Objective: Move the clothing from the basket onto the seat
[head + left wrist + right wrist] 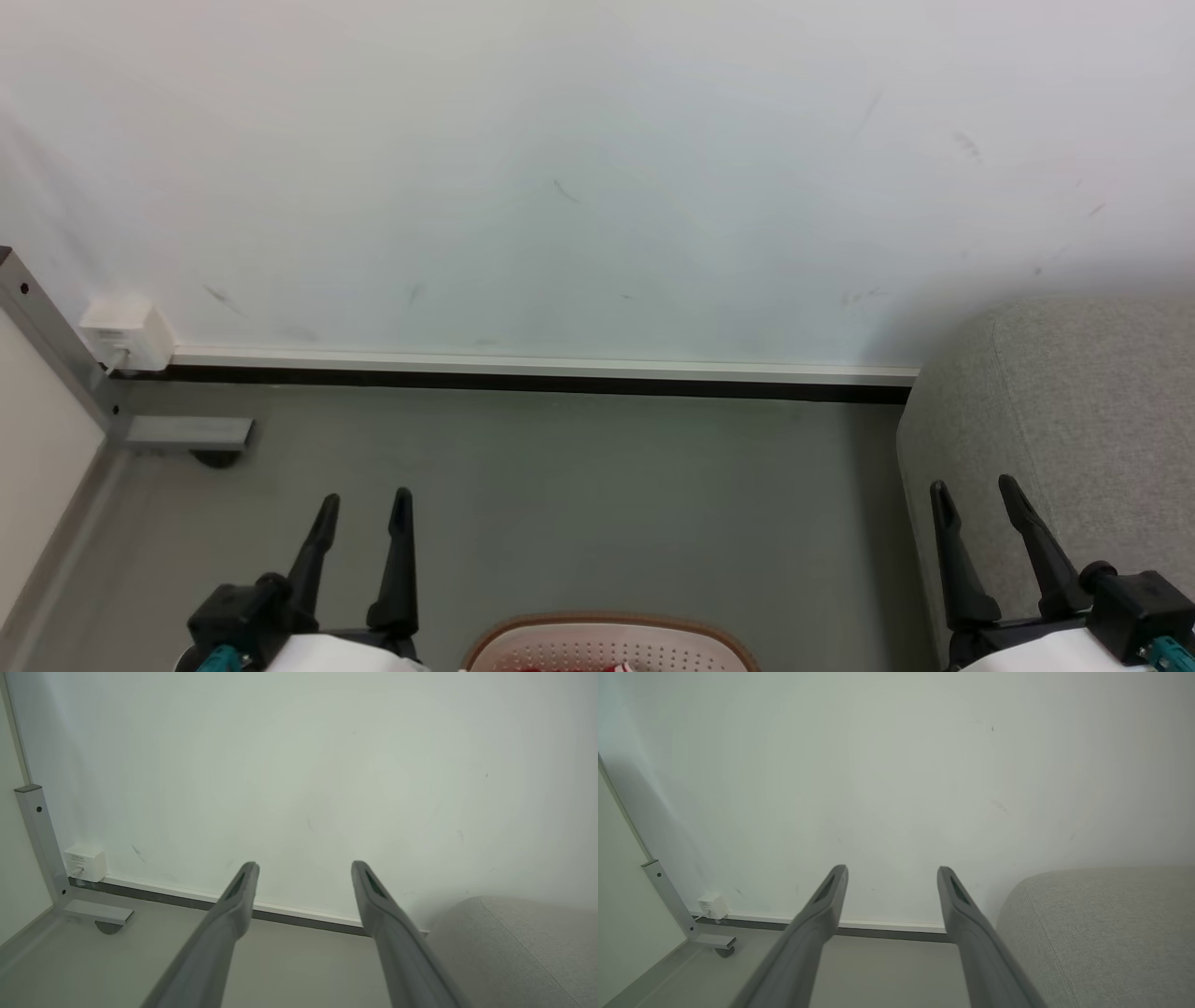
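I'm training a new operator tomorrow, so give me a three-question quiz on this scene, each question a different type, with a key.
1. True or false: the left gripper is shut on the clothing.
2. Multiple choice: the seat lies to the robot's A) left, B) right, C) straight ahead against the wall.
3. Short answer: what colour is the rim of the basket?

Key
1. False. The left gripper is open and empty, and so is the right gripper. The clothing lies in the basket.
2. B.
3. Tan-brown.
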Controlling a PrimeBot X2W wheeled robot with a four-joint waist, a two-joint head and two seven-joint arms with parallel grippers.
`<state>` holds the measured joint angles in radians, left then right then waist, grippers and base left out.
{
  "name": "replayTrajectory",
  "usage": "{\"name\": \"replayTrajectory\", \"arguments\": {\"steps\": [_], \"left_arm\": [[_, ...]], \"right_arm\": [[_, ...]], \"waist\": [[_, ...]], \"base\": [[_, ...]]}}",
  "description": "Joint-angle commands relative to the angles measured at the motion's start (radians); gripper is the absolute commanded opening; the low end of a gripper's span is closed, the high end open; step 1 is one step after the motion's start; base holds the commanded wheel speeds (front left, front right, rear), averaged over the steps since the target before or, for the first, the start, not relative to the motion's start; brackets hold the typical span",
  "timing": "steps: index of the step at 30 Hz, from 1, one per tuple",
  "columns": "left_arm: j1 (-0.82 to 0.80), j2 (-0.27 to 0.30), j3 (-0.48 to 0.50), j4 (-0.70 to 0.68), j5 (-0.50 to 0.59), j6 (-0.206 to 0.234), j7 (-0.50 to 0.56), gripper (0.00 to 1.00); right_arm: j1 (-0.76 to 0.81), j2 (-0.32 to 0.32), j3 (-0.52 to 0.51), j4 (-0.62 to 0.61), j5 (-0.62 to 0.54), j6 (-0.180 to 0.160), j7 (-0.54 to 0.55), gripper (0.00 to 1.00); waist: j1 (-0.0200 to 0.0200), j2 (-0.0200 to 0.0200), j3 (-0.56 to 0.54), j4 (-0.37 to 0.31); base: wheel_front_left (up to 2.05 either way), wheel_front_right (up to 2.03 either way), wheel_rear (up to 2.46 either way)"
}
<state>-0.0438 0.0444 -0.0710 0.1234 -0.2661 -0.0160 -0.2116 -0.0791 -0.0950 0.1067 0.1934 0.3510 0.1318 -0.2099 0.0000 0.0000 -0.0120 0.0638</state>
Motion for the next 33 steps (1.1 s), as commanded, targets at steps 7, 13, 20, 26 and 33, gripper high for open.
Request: {"name": "replayTrajectory", "arguments": {"steps": [7,13,20,26,33], "left_arm": [[-0.001,0.008,-0.006,-0.012,0.069,0.009,-0.020,1.00],[0.004,0.008,-0.011,-0.018,0.111,0.014,-0.033,1.00],[0.008,0.009,-0.018,-0.023,0.160,0.016,-0.043,1.00],[0.010,0.009,-0.024,-0.024,0.198,0.019,-0.054,1.00],[0.006,0.009,-0.024,-0.017,0.207,0.017,-0.053,1.00]], "right_arm": [[0.005,-0.008,0.009,-0.005,-0.056,-0.002,-0.021,1.00],[0.007,-0.011,0.019,-0.010,-0.095,-0.002,-0.031,1.00],[0.010,-0.012,0.025,-0.017,-0.137,-0.002,-0.045,1.00],[0.010,-0.010,0.028,-0.021,-0.170,-0.002,-0.056,1.00],[0.011,-0.003,0.024,-0.014,-0.152,-0.002,-0.055,1.00]], "waist": [[0.0000,0.0000,-0.001,0.006],[0.0000,0.0000,-0.004,0.010],[0.0000,0.0000,-0.005,0.013],[0.0000,0.0000,-0.006,0.015],[0.0000,0.0000,-0.007,0.015]], "base": [[0.00,0.00,0.00],[0.00,0.00,0.00],[0.00,0.00,0.00],[0.00,0.00,0.00],[0.00,0.00,0.00]]}}
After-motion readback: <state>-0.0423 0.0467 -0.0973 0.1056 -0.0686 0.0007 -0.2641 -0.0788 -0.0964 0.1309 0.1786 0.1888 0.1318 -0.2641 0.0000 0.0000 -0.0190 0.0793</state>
